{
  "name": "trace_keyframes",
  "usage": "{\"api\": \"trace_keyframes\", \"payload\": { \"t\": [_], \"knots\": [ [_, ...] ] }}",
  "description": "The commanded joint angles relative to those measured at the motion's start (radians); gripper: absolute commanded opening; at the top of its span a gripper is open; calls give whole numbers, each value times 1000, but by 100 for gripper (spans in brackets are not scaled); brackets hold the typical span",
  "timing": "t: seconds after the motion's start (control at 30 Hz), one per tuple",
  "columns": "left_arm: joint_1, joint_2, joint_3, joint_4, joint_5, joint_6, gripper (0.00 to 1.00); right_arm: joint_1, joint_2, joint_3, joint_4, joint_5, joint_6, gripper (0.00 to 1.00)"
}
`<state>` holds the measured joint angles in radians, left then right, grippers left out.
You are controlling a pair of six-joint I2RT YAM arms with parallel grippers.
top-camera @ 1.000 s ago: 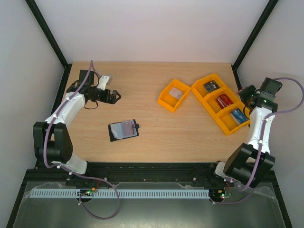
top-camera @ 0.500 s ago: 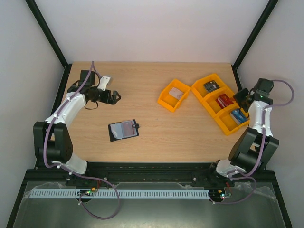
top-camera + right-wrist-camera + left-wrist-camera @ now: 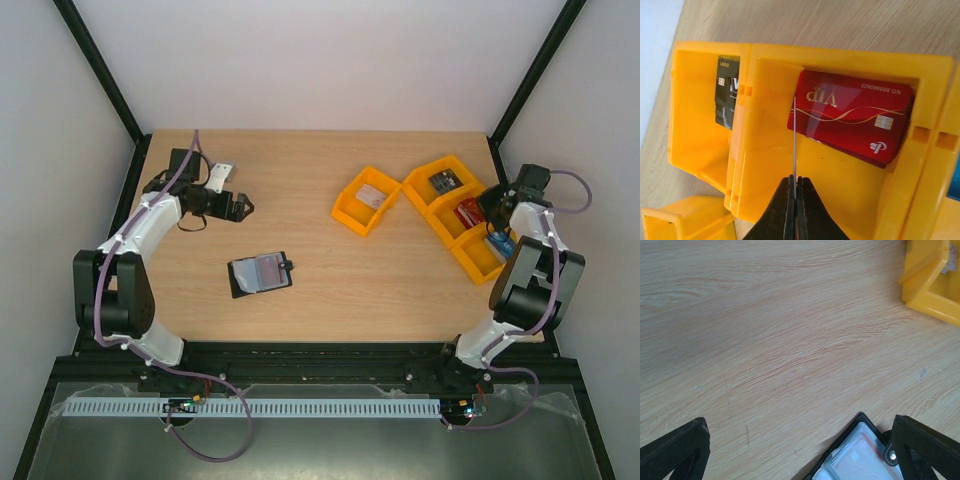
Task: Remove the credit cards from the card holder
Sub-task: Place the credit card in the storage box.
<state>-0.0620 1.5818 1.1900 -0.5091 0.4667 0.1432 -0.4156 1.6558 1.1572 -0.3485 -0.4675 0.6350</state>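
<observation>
Right tool (image 3: 795, 186): pinching a thin card (image 3: 794, 135) seen edge-on, over the middle compartment of the orange tray (image 3: 740, 150).
Red cards (image 3: 852, 120): lying in that compartment.
Left tool (image 3: 799, 422): spread wide, holding nothing.
Card holder (image 3: 261, 272): lying open on the tabletop (image 3: 350, 280), untouched.

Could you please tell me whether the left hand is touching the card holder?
Apart. The top external view shows a stretch of bare table between the left hand and the card holder, which lies open nearer the arm bases.
</observation>
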Motion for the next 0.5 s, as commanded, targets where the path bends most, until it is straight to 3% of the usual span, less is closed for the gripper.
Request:
{"api": "trace_keyframes", "payload": {
  "t": [0.0, 0.47],
  "knots": [
    [5, 18, 25, -27, 2, 7, 99, 9, 8, 33, 54, 10, 25, 2],
    [10, 29, 22, -27, -12, 7, 99, 10, 109, 68, 132, 15, 69, 2]
  ]
}}
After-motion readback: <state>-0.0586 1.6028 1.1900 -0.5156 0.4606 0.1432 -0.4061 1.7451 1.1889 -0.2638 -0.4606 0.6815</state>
